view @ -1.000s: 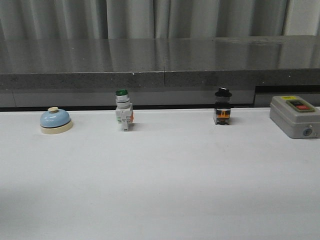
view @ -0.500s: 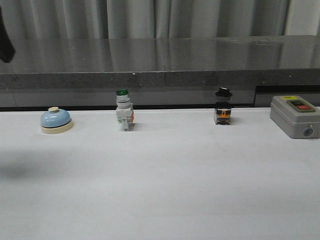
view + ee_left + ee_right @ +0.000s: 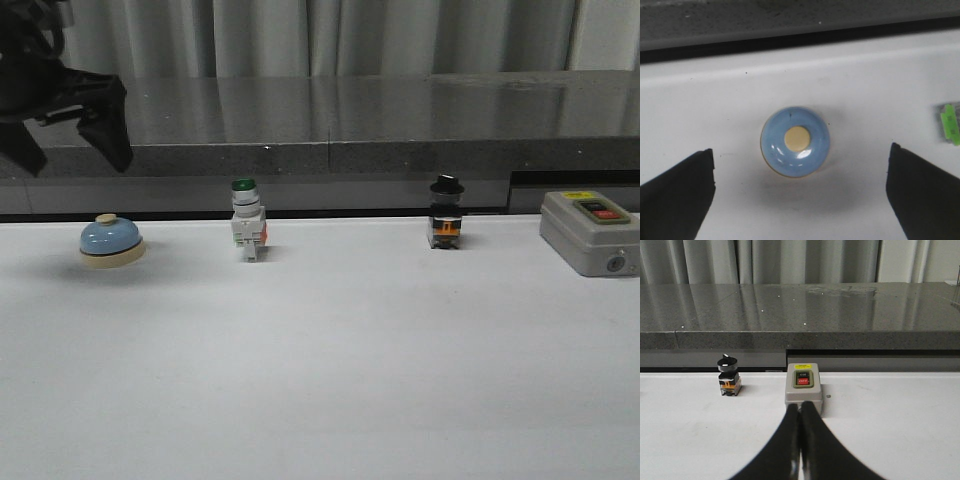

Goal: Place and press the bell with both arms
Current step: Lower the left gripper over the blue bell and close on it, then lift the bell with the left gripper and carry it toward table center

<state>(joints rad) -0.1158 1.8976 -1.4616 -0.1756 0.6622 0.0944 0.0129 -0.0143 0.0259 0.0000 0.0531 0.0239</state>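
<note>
The light-blue bell (image 3: 111, 241) with a cream base and button stands on the white table at the far left. My left gripper (image 3: 72, 140) hangs above it, open and empty, its dark fingers spread wide. In the left wrist view the bell (image 3: 795, 141) lies between and ahead of the two fingers, apart from both; the gripper (image 3: 800, 192) is open. My right gripper (image 3: 800, 407) is shut with nothing in it, high over the table well back from the grey box. It does not show in the front view.
A green-capped white switch (image 3: 247, 222), a black-capped switch (image 3: 445, 214) and a grey box with red button (image 3: 591, 232) stand in a row along the back of the table. A dark stone ledge (image 3: 330, 130) runs behind. The grey box (image 3: 803, 386) and black-capped switch (image 3: 729, 376) show in the right wrist view.
My left gripper has come into the front view from the upper left and now hangs above the bell. The bell and the switches have not moved.
</note>
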